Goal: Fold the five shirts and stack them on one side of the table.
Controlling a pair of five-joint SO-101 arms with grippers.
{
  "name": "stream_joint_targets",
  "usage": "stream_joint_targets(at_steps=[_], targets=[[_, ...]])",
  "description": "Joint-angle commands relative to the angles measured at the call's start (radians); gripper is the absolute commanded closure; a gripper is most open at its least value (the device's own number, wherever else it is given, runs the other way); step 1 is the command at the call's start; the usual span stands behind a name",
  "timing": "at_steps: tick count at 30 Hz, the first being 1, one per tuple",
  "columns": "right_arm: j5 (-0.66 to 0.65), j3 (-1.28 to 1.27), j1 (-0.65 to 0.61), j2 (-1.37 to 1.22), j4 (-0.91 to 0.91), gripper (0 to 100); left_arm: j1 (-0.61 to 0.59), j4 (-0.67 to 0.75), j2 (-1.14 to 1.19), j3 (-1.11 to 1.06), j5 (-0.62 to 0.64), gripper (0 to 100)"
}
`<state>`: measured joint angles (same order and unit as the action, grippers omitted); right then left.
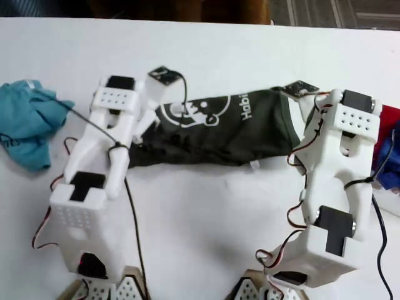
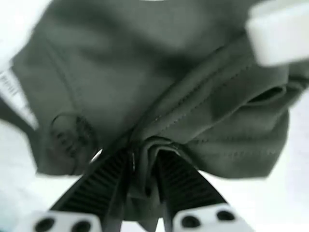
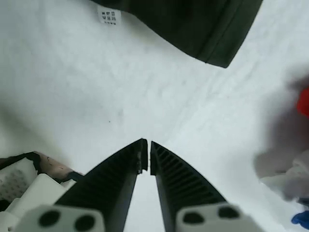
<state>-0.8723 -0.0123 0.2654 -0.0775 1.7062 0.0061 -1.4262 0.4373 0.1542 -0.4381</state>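
Shirt between left fingers

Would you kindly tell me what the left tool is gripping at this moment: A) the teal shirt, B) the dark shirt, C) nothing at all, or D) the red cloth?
B: the left wrist view shows the left tool shut on a bunched fold of the dark shirt.
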Motion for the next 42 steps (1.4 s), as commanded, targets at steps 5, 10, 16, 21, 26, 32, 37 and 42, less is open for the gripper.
stream_joint_targets(at_steps=[5,10,16,21,26,32,37,42], targets=[[-0.003,0.011,-0.021,0.048,-0.002,97.9,-0.028,-0.012,0.132,0.269,0.112,97],[-0.003,0.011,-0.021,0.048,-0.002,97.9,-0.005,-0.152,0.255,0.486,0.112,92],[-0.003,0.011,-0.021,0.048,-0.002,97.9,-0.025,-0.25,0.364,0.71,0.118,80],[-0.003,0.011,-0.022,0.048,-0.002,97.9,-0.095,-0.272,0.394,0.926,0.176,79],[-0.003,0.011,-0.047,0.048,-0.004,97.9,-0.153,-0.31,0.396,1.001,0.203,79],[0.029,0.014,-0.223,0.048,-0.041,97.9,-0.264,-0.364,0.388,0.989,0.203,79],[0.212,0.084,-0.39,0.038,-0.216,97.9,-0.354,-0.364,0.35,0.857,0.203,80],[0.245,0.121,-0.59,0.007,-0.39,97.9,-0.382,-0.361,0.242,0.605,0.203,96]])
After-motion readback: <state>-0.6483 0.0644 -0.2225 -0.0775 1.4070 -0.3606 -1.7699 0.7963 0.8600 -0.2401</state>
